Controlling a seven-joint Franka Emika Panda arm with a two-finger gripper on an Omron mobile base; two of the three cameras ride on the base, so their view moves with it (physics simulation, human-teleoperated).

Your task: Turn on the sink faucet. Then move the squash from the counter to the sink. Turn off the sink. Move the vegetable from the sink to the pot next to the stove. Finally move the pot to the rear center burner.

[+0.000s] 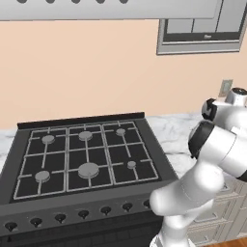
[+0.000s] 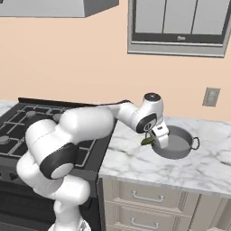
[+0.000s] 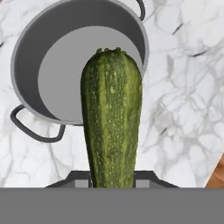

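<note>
Holding slim dark green squash (image 3: 111, 118) between closed fingers (image 2: 153, 139) | squash hangs above near rim of round grey metal pot (image 3: 26, 61), tip over pot's inside | pot rests on white marble desk (image 2: 135, 162), right of black gas stove (image 1: 87, 154)

The white arm rises from the base in a bulky folded elbow, then stretches forward and to the right; its wrist bends downward at the far end; the gripper (image 2: 155, 139) points down and slightly forward, jaws drawn in close and clamped on the squash (image 2: 147, 141); in the hand view the squash (image 3: 112, 131) juts out from between the fingertips.
</note>
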